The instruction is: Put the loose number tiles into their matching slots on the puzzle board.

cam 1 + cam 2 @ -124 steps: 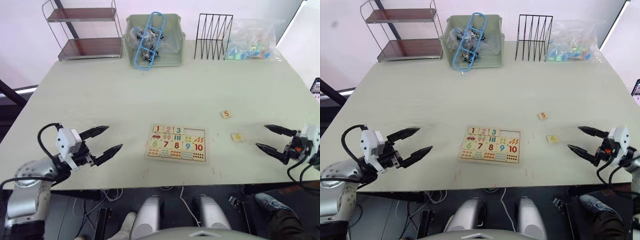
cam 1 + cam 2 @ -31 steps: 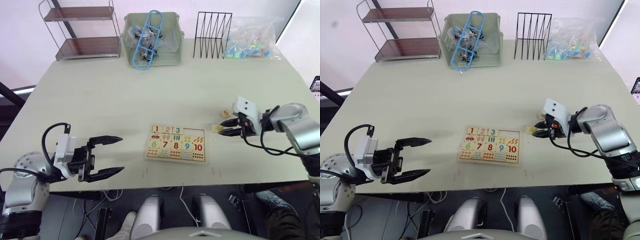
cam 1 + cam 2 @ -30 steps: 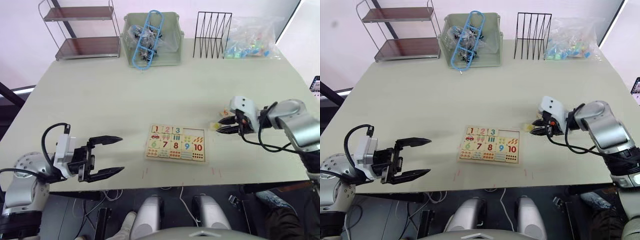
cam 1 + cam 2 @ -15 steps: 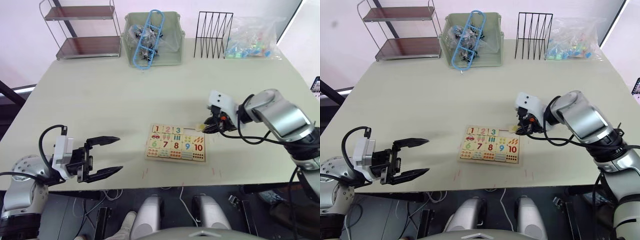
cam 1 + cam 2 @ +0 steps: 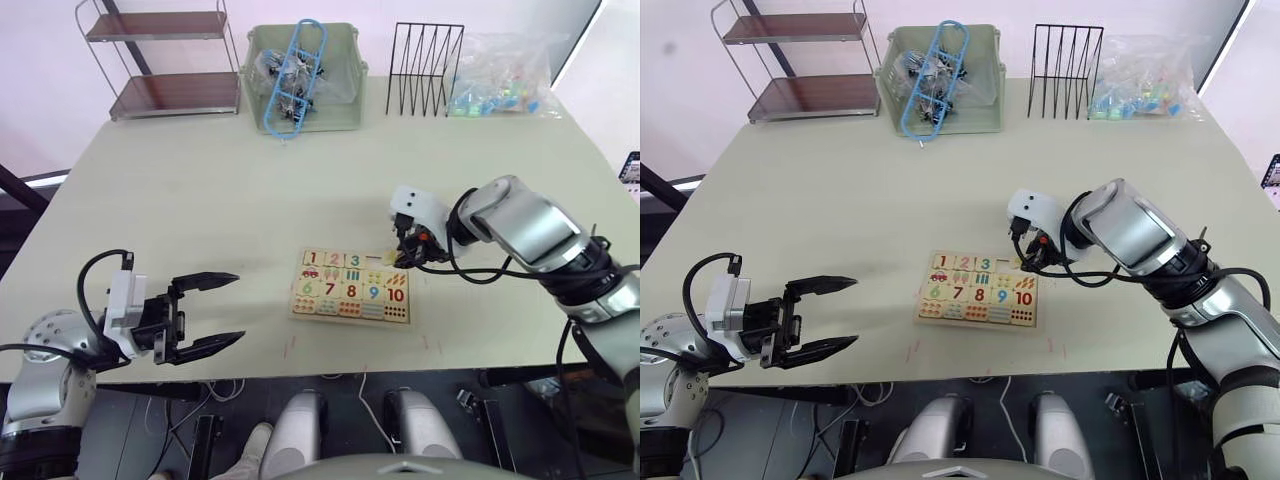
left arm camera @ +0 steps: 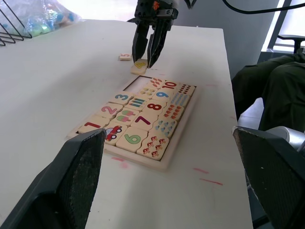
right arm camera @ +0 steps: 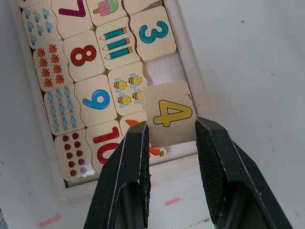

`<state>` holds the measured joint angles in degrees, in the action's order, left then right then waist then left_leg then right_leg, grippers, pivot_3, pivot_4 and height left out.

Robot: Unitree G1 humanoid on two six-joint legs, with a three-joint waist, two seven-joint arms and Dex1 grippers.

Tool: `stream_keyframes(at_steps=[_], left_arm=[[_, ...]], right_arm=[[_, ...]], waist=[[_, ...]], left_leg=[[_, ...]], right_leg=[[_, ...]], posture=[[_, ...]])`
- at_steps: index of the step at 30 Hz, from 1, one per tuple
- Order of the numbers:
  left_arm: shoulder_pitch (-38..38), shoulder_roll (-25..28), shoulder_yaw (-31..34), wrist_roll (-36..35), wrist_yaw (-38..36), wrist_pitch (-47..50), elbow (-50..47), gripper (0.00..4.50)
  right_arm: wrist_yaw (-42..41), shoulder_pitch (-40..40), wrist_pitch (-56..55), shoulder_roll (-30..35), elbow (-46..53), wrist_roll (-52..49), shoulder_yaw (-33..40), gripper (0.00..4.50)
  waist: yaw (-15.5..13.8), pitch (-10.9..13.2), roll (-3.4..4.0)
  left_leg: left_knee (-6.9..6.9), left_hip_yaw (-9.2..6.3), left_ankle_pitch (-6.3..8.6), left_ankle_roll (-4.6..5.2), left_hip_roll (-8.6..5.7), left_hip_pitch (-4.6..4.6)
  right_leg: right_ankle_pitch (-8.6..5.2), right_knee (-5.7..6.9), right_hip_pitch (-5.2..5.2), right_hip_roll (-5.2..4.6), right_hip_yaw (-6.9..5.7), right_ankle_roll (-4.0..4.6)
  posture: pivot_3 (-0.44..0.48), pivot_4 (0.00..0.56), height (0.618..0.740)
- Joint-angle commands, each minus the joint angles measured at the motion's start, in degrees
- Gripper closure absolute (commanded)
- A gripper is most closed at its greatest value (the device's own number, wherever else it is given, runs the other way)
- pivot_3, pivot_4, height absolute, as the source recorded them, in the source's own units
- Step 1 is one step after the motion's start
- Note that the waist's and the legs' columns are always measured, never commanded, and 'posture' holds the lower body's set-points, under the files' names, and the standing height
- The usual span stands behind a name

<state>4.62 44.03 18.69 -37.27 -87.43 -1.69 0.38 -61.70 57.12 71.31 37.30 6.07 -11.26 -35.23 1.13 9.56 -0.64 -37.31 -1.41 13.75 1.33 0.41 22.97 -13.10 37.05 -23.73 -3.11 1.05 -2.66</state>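
Right wrist view: my right gripper (image 7: pixel 171 136) pinches the yellow 4 tile (image 7: pixel 169 113), fingers closed on its two edges, over the bare slots (image 7: pixel 164 74) beside the 3.
Left wrist view: the 5 tile (image 6: pixel 125 57) lies on the table (image 6: pixel 57 81) just beyond the board's far end.
Right arm: bent inward, wrist angled down over the puzzle board (image 5: pixel 352 286), top row's right end.
Left gripper (image 5: pixel 205 314): spread wide, holding nothing, hovering near the table's front edge, well apart from the board.
Board: flat pale wood, raised rim, wavy-edged pieces with coloured digits.
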Motion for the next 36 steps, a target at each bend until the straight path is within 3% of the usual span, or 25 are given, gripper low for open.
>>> stream_keyframes(at_steps=[1,16,36], left_arm=[[-0.4,0.4,1.3,-0.2,0.0,-0.7,-0.3,0.00],[0.0,0.2,1.1,0.0,1.1,-0.8,-0.9,0.00],[1.2,0.1,1.3,-0.2,2.2,-0.7,-1.8,0.00]], right_arm=[[1.0,2.0,0.4,-0.7,-0.3,-0.2,0.0,3.66],[5.8,2.2,-1.6,-4.4,-1.9,1.1,-3.0,3.66],[5.7,1.5,-4.2,-4.9,-3.2,2.2,-4.9,3.66]], waist=[[0.0,0.0,0.00],[0.0,0.0,0.00],[0.0,0.0,0.01]], left_leg=[[0.00,0.00,0.00,0.00,0.00,0.00],[0.01,-0.02,0.00,0.00,0.00,0.01],[0.03,-0.03,0.00,0.00,0.00,0.03]], right_leg=[[0.01,0.00,0.00,0.00,0.00,-0.02],[0.02,0.00,-0.01,-0.01,-0.02,-0.03],[0.01,0.00,-0.04,-0.01,-0.03,-0.01]], posture=[[0.000,0.150,0.740],[0.000,0.150,0.740],[0.000,0.150,0.740]])
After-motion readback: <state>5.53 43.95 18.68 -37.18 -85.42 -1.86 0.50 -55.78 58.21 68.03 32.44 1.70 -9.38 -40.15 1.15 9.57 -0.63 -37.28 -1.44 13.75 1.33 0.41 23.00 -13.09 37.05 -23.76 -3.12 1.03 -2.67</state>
